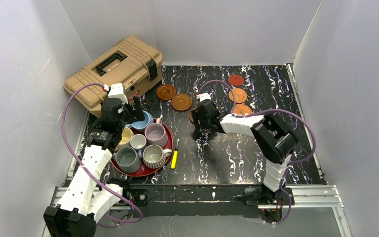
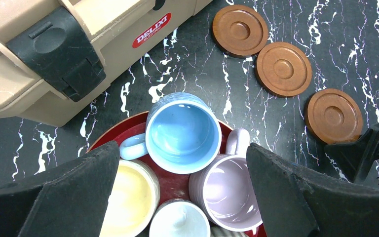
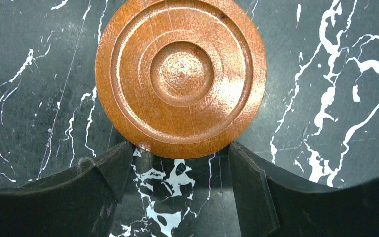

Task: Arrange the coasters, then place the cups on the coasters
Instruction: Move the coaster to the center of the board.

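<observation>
**Right fingers (image 3: 103,168) straddle a wooden coaster (image 3: 180,74) on the black, white-veined marble worktop (image 3: 325,49)**
Spread apart, the black tips sit at the near rim of the brown disc, which has turned concentric grooves and a dimpled centre; it lies mid-frame in the overhead view. The left fingers (image 2: 79,173) hang released, wide apart, over a glossy light blue mug (image 2: 182,131) beside a mauve mug (image 2: 227,190) on the round red tray (image 2: 111,133), lower left overhead.

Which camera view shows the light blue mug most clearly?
The left wrist view: the light blue mug fills the middle, its inside and handle plain to see. The top view shows it small, partly behind the left gripper. The right wrist view does not show it at all.
</observation>
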{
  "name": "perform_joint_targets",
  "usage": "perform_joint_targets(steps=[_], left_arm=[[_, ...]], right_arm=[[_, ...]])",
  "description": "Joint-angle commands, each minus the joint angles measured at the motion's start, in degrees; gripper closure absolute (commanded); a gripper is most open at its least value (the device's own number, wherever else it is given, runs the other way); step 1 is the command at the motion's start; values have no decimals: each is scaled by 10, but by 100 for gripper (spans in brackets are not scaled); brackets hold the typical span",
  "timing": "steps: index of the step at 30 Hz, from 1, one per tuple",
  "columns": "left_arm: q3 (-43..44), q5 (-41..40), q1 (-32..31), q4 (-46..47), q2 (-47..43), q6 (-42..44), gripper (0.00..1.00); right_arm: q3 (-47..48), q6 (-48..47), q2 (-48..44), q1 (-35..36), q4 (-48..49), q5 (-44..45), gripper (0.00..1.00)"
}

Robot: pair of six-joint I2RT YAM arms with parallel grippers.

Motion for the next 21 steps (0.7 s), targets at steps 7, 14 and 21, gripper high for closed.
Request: perform_joint_targets(steps=[7,14,21], left_arm=[[16,-6,3,-5,-4,3,1],[16,-9,3,-5,-6,3,1],[17,-9,3,-6,-7,4,1]], right_arm=[[3,2,49,-8,-10,-9,22],[8,16,57,-13,-2,-4,22],[7,21,58,-16,-2,-2,22]])
